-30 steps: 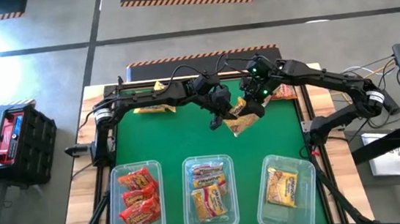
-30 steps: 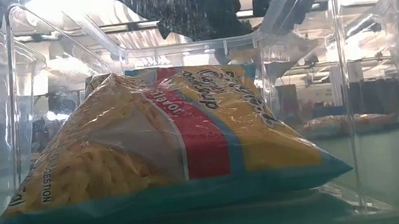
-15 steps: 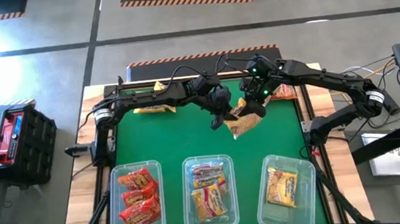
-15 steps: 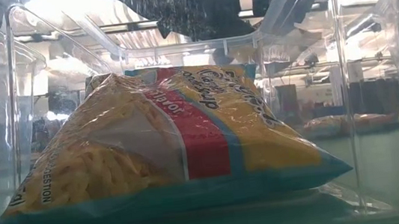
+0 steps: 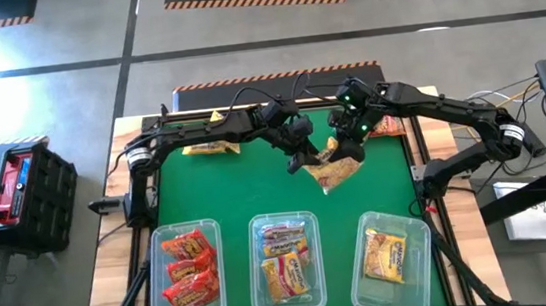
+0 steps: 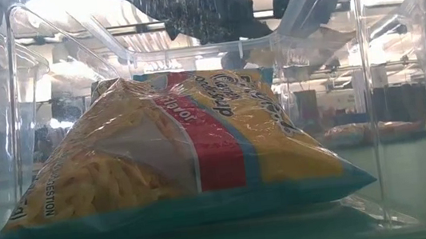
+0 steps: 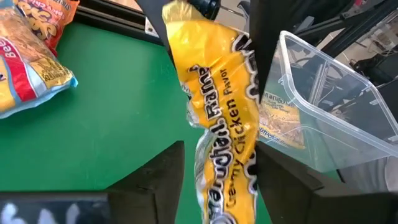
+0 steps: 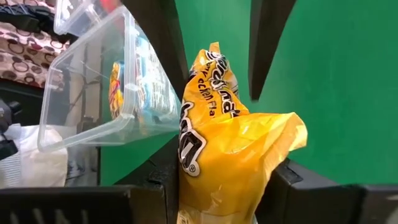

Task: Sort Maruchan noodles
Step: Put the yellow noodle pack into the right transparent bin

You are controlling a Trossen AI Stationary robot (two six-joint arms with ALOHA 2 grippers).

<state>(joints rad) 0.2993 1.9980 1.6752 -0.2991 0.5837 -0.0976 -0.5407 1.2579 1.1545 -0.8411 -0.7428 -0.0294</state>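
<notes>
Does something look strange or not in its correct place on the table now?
Yes. One yellow packet hangs crumpled above the green mat, between the left gripper and the right gripper, whose fingers grip it. Three packets lie unsorted at the far edge.

A wooden desk [image 5: 436,137] with a green mat [image 5: 216,184] stands on a pale grey floor [image 5: 61,33] crossed by dark lines. Orange-and-black hazard striping [image 5: 276,75] edges a panel behind the desk. A black crate [image 5: 25,187] sits to one side. Beyond the desk, the room appears brightly lit from overhead.
</notes>
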